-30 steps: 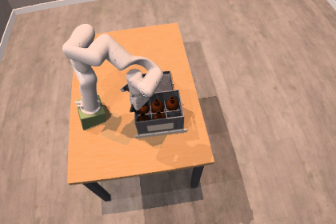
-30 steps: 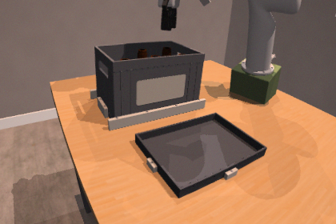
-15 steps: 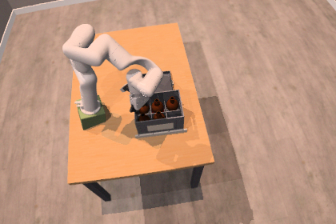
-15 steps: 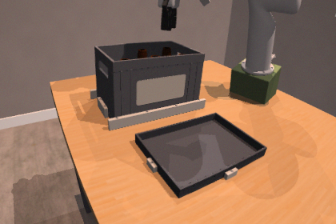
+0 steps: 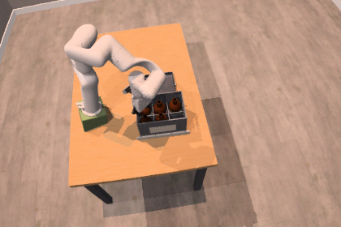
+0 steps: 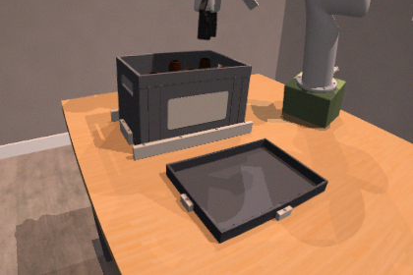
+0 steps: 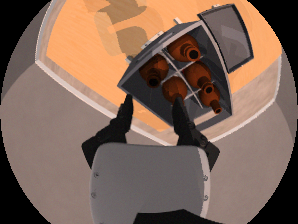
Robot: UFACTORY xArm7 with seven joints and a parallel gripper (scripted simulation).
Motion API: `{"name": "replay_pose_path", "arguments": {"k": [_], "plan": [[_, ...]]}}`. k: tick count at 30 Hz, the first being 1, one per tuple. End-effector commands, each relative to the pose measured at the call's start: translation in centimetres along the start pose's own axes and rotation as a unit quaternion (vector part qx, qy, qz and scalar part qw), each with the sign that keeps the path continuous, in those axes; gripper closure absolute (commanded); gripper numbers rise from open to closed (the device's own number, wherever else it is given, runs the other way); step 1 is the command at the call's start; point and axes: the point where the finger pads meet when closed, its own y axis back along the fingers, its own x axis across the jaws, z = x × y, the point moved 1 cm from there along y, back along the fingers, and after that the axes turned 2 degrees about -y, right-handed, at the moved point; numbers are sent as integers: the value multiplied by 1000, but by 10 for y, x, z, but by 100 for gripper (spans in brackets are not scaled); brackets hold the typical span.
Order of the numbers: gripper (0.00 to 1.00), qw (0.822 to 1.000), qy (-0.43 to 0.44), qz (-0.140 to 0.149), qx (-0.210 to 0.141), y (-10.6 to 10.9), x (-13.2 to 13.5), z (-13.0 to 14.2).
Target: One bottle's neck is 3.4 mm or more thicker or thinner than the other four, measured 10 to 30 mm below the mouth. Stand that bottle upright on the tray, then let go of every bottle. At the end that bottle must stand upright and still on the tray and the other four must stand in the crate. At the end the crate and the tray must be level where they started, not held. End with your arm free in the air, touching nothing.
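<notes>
Presently my claw [image 6: 206, 26] [image 7: 153, 102] stands open and unloaded above the divided bottle crate [image 5: 162, 126] [image 6: 187, 102] [image 7: 145, 107], presumably positioned for a neck comparison before choosing.

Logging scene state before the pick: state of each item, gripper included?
xArm Gripper: open, above the crate
bottle crate: level, five bottles inside
brown bottles: standing in compartments
tray: level, no bottle on it
robot arm: bent over crate

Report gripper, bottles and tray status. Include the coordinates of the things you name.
Gripper [image 6: 206, 38] [image 7: 153, 102] open above crate [image 5: 162, 128] [image 6: 187, 104] [image 7: 145, 102]. Five brown bottles in crate. Tray [image 6: 246, 186] [image 7: 229, 40] bare, bottle-free. Dividers between bottles.
</notes>
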Motion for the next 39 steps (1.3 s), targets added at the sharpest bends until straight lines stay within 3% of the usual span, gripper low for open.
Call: {"name": "replay_pose_path", "arguments": {"k": [1, 39], "plan": [[35, 1000, 0, 1, -1, -4, 0, 1], [35, 1000, 0, 1, -1, -37, 0, 1]]}}
